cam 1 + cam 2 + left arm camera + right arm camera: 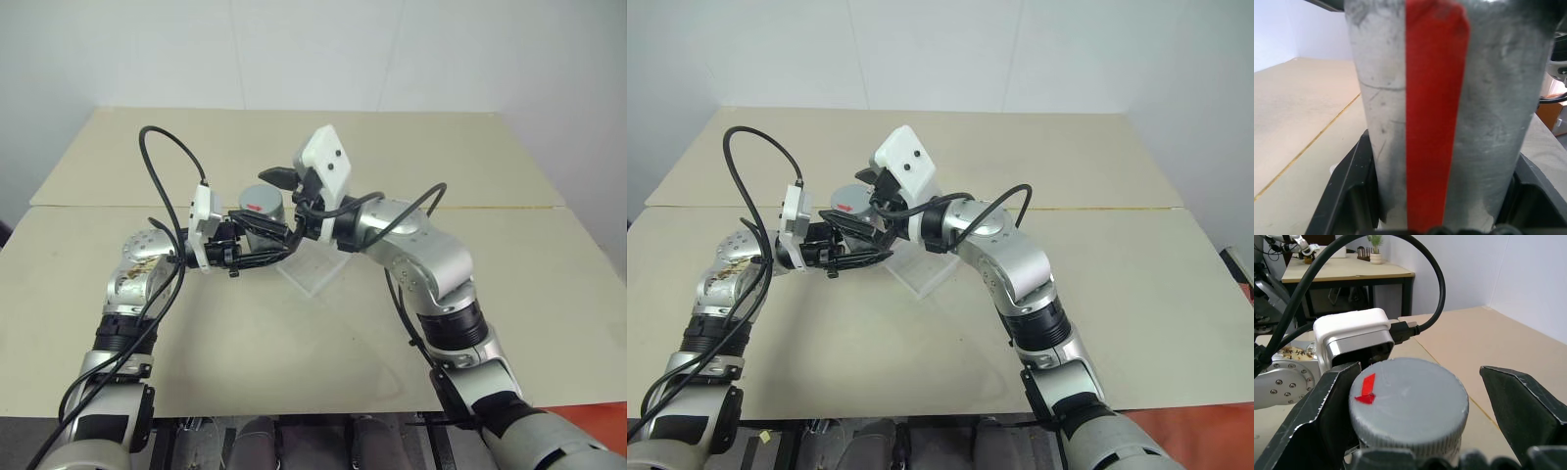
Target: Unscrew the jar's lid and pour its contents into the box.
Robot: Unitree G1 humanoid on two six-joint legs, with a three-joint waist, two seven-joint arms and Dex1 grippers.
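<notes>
I count two grippers, one jar, one lid and one box over the beige table (294, 372). On the left, my left gripper (257, 247) is clenched on the jar (261, 227), its two black fingers (1347, 196) pressing either side of the silvery wall with its single red stripe (1432, 112), holding the jar upright above the tabletop. The one grey lid (1408, 404), marked with a small red tag (1366, 389), sits on top of the jar. My right gripper (1415, 396) is released, jaws spread wide either side of the lid. The one clear box (312, 266) rests on the table just below and right of the jar.
</notes>
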